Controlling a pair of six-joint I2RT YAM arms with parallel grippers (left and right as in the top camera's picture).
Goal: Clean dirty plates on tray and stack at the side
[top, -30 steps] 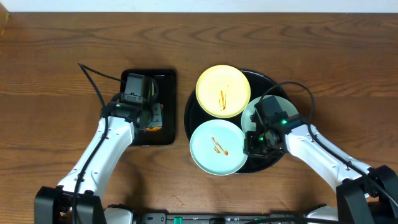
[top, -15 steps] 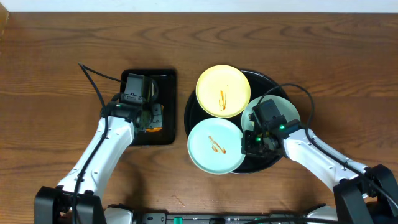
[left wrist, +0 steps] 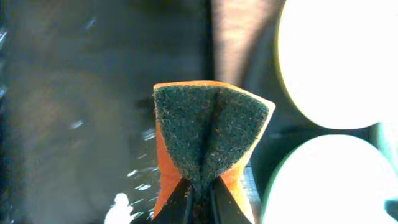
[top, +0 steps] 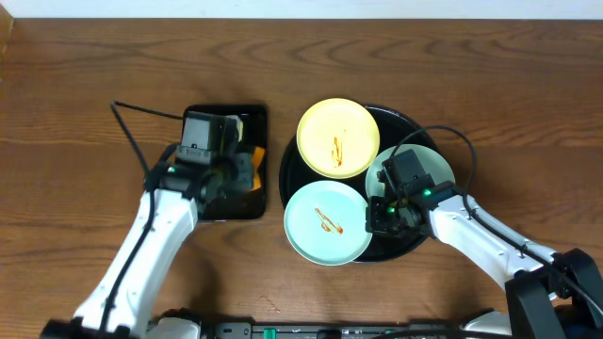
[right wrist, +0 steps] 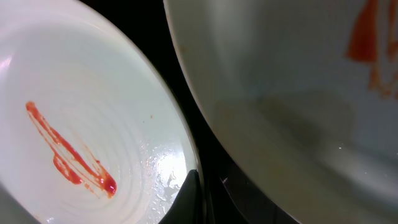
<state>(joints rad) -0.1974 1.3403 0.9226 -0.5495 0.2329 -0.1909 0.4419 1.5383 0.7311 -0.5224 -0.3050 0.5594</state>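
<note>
The round black tray (top: 406, 120) holds three plates. A pale yellow plate (top: 338, 138) with a sauce streak lies at the back. A mint-blue plate (top: 327, 222) with sauce lies at the front left, overhanging the rim. A second mint-blue plate (top: 426, 168) is partly hidden under my right arm. My right gripper (top: 376, 217) is shut on the right rim of the sauced mint-blue plate (right wrist: 81, 137), as the right wrist view (right wrist: 202, 198) shows. My left gripper (top: 239, 172) is shut on an orange sponge (left wrist: 208, 134) with a dark green scouring face, held above the rectangular tray's right edge.
A smaller rectangular black tray (top: 215, 202) with wet specks lies left of the round tray. The yellow plate (right wrist: 292, 93) sits close above and left of my right gripper. Bare wooden table (top: 85, 94) surrounds both trays.
My left gripper has lifted the sponge off the rectangular tray and moved it right. The right gripper and the sauced mint-blue plate shifted slightly left, then held.
</note>
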